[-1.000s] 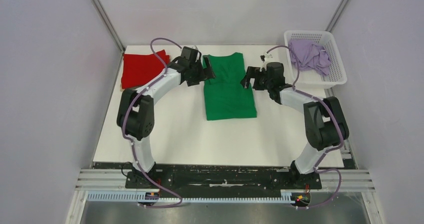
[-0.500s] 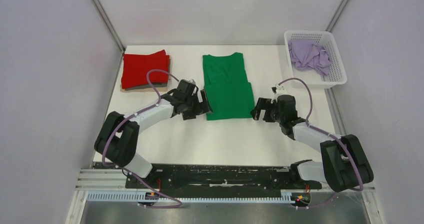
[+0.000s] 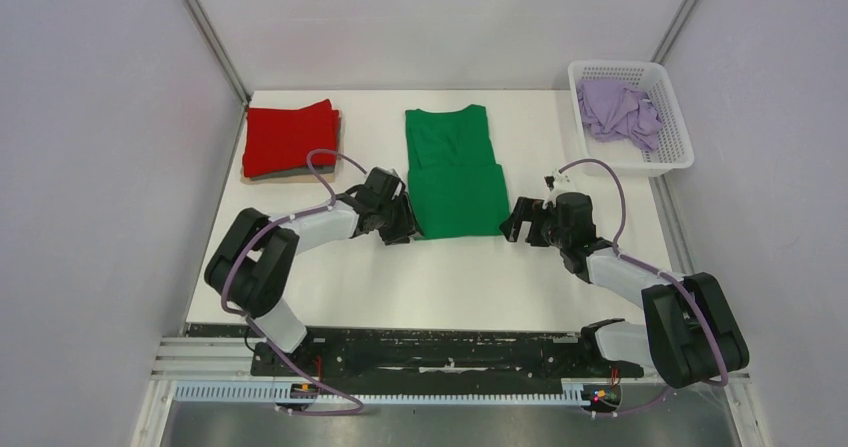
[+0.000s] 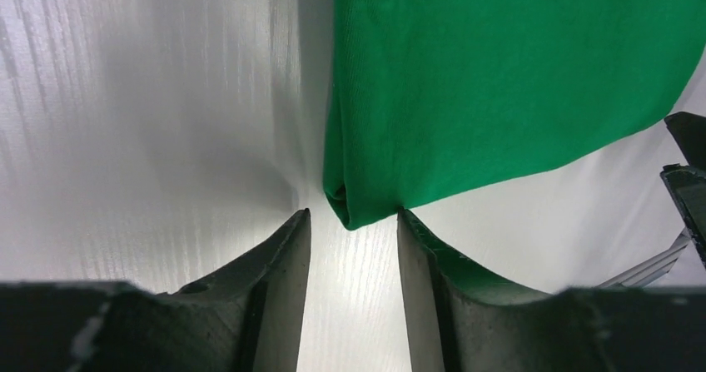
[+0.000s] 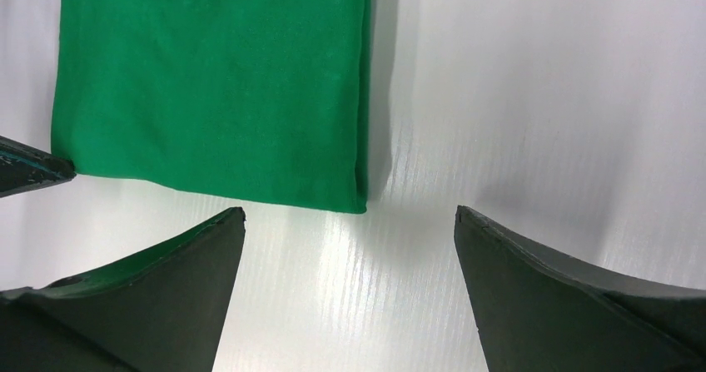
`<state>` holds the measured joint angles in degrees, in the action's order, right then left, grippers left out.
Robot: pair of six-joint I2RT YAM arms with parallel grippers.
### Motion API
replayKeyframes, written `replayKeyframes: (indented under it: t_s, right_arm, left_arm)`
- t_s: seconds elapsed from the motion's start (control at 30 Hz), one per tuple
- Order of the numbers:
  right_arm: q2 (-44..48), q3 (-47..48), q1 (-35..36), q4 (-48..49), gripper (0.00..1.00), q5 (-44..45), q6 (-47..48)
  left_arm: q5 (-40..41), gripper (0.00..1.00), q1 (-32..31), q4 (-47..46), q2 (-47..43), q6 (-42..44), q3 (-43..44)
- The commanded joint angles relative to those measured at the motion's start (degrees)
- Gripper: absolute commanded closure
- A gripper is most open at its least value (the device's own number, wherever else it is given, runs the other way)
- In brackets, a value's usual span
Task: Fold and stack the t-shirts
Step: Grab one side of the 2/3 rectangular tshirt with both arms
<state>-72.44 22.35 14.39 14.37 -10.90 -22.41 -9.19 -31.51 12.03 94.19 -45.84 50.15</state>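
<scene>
Start with the white table [image 3: 450,277], and the green t-shirt [image 3: 455,172] is the landmark at the middle of it. It lies flat as a long narrow strip, sides tucked in, neck at the far end and hem already folded up to the middle. The white basket [image 3: 612,65] sits well off to the green shirt's far right, and the lilac t-shirt [image 3: 615,107] is crumpled inside it, not yet folded. To the green shirt's far left lies the red t-shirt [image 3: 288,139], a neat folded square resting on something darker that I can't make out.

Now the arms, both reaching low to the green shirt's near end. The right gripper [image 3: 522,220] sits just off the near right corner, and the wrist view shows its fingers spread wide, holding nothing. That corner [image 5: 354,197] lies a little ahead of the mouth. The left gripper [image 3: 400,222] is right at the near left corner [image 4: 354,210]. Its fingers are only narrowly parted, with the fabric tip poking between them, and I don't see a firm pinch yet.

My read is that this is the grasp before another crosswise fold. Next, the left needs to close on its corner while the right edges forward and then clamps. Both should catch every layer, then lift together and carry the folded near edge toward the neck, keeping it level so the strip doesn't skew.
</scene>
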Motion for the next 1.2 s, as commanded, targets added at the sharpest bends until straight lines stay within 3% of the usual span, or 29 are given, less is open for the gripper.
replayKeyframes:
  t_s: [0.0, 0.27, 0.37, 0.83, 1.17]
  right_arm:
    - [1.23, -0.72, -0.26, 2.16, 0.02, -0.46, 0.58]
    - [0.01, -0.38, -0.24, 2.07, 0.02, -1.36, 0.93]
    - [0.49, -0.63, -0.24, 2.11, 0.02, -1.72, 1.07]
    - [2.3, -0.46, -0.29, 0.9, 0.02, -3.65, 2.1]
    - [-2.88, 0.06, 0.41, 4.44, 0.16, -5.04, 0.93]
  left_arm:
    - [-0.89, 0.54, -0.7, -3.06, 1.48, -1.91, -0.92]
    - [-0.95, 0.79, -2.96, -4.07, 5.44, -3.26, -1.47]
    - [0.44, 0.98, -2.95, -2.73, 6.29, -3.11, -0.6]
    - [4.28, 0.98, -2.95, 0.09, 1.98, -1.79, -3.02]
    - [4.8, 0.98, -2.96, 0.19, 1.88, -1.62, -2.86]
